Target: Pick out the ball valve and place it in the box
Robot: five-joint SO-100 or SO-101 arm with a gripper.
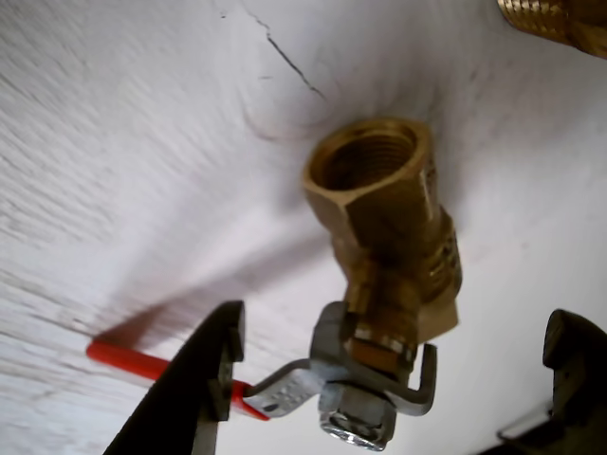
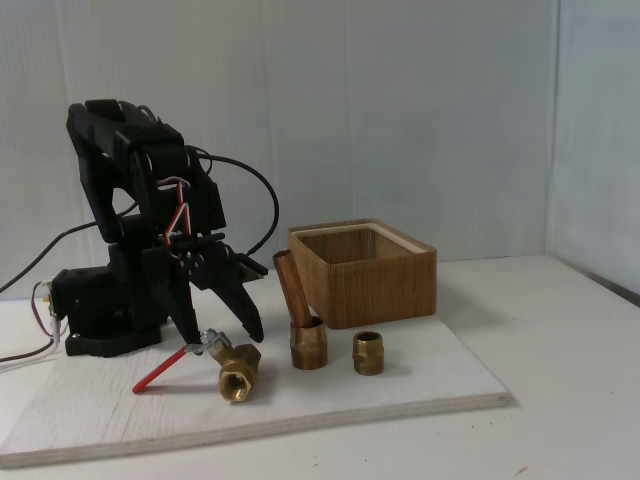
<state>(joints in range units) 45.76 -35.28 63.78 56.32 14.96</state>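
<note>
The ball valve (image 1: 389, 209) lies on the white board, its round threaded opening facing up in the wrist view, its silvery stem nut nearest the camera and its thin red lever (image 1: 128, 360) running off to the left. My gripper (image 1: 398, 322) is open, one black finger on each side of the valve's stem end, with a gap to the brass on both sides. In the fixed view the gripper (image 2: 225, 340) hangs just above the valve (image 2: 238, 372), left of the ribbed wooden box (image 2: 365, 275), which stands open-topped at the board's back.
A brass fitting with a copper pipe stub (image 2: 305, 335) and a short brass nipple (image 2: 368, 352) stand between the valve and the box. A brass piece (image 1: 560, 17) shows at the wrist view's top right. The white board (image 2: 420, 385) lies on a pale table.
</note>
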